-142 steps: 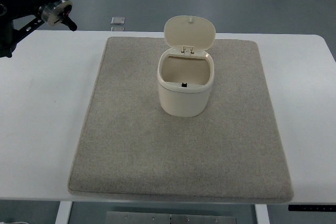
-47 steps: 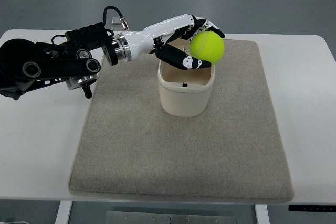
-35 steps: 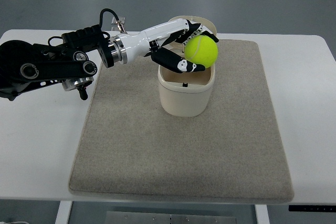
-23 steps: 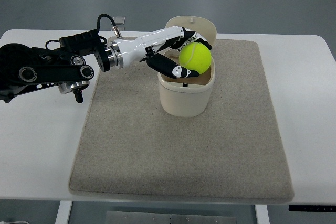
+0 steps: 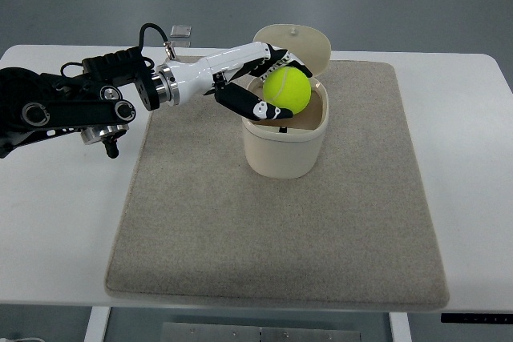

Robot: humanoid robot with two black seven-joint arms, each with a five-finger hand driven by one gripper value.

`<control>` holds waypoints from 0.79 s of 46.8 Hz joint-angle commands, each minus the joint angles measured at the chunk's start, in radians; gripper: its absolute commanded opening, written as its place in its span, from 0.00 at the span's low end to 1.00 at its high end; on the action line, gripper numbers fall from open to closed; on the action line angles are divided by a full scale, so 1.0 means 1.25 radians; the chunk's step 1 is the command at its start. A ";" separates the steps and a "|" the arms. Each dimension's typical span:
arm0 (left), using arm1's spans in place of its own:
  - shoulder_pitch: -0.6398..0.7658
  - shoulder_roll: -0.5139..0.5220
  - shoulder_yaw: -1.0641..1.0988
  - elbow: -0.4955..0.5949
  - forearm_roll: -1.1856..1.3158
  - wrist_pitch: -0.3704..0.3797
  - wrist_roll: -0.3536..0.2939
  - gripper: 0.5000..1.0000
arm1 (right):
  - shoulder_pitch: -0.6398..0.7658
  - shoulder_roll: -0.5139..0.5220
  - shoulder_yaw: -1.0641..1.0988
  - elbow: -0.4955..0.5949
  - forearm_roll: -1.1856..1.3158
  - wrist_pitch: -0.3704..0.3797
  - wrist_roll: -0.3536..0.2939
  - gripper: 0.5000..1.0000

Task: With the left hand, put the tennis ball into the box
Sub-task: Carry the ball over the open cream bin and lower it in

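Left robot hand (image 5: 260,86) clasps a tennis ball (image 5: 288,90) over the open box (image 5: 284,138), on a beige mat (image 5: 272,230) covering the white tabletop (image 5: 56,222); grey floor beyond.

tennis ball (image 5: 288,90): you see bright yellow-green
box (image 5: 284,146): cream
left hand (image 5: 258,86): white, black fingers
mat (image 5: 272,222): speckled beige
table (image 5: 60,214): white

Single top view, looking steeply down from the robot's near side; the white table (image 5: 48,222) and beige mat (image 5: 272,230) fill the frame.
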 commanded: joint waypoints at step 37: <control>0.010 -0.006 0.003 0.020 -0.002 0.036 0.000 0.00 | 0.000 0.000 0.000 0.000 0.000 0.000 0.000 0.80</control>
